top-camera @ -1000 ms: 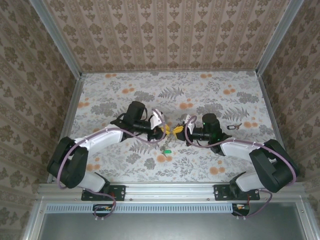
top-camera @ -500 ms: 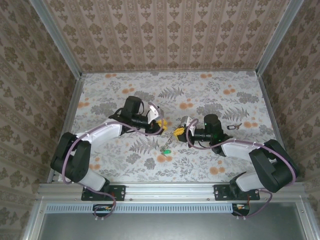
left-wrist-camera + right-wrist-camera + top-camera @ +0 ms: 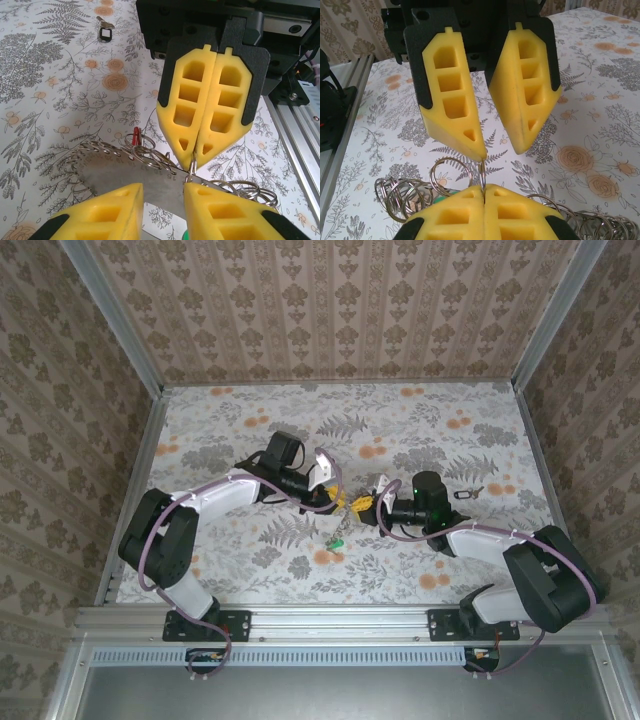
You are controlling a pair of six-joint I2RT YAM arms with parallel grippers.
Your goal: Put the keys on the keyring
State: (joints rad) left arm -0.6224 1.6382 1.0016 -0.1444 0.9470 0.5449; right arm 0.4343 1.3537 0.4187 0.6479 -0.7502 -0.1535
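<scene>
The keyring, a thin wire hoop that looks light, stiff and slippery, sits at the middle of the bench, pinched by its rim in the clenched right end effector. The left end effector faces it just beside, fingers apart and grasping nothing I can see. A red key lies among loose rings and a green key lies nearer; both are tiny and probably best taken by the plastic head.
</scene>
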